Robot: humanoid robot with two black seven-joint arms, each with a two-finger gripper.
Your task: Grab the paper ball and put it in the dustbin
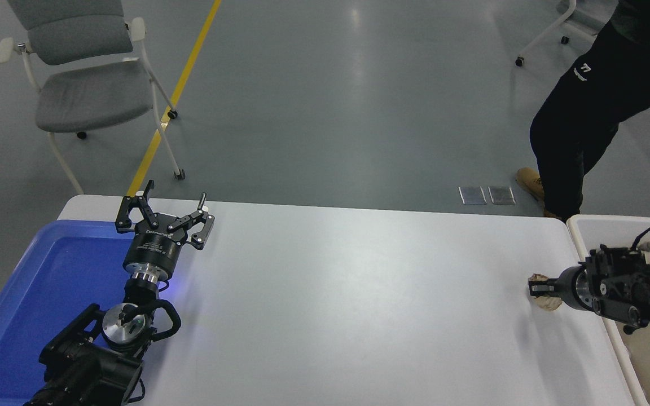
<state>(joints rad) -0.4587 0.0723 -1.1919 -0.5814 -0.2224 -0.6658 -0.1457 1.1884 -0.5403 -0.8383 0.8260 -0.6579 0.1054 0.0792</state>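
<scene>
Small white mark resembling "77" on the dark trouser leg (584, 69) of the person at far right; faint white lettering on the left gripper (162, 217) body, too small to read

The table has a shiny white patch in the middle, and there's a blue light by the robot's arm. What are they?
Head view: the white table shows soft glare from overhead light; a blue glow sits beside the parked left gripper near the blue tray; the grey floor also reflects light.
</scene>
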